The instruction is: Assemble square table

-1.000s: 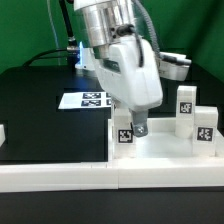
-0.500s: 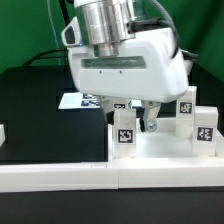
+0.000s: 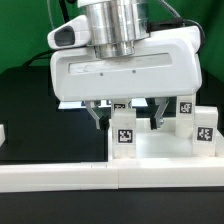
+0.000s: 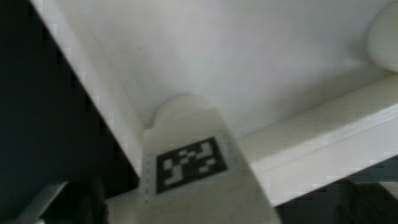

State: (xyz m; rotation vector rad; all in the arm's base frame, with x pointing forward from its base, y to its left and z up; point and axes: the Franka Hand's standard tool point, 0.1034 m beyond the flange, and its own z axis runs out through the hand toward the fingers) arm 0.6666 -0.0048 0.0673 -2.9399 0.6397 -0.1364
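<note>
Tool (image 3: 127, 116) has turned broadside since 1 s ago — fingers spread wide, gripping nothing. Tagged leg (image 3: 123, 135) stands upright between them, below the tool; 3 more legs (image 3: 203, 128) near it.

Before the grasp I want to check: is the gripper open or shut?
Open: the gripper has its two fingers spread wide either side of the tagged leg, not touching it.

Surface (image 3: 40, 110): black, flat. Lying directly on it: marker board (image 3: 72, 101), white with black tags, mostly hidden behind the arm; square table top (image 3: 160, 148), white, at the exterior view's right; long white wall pieces (image 3: 60, 175) along the front edge; a small white part (image 3: 3, 132) at the exterior view's left edge.
</note>
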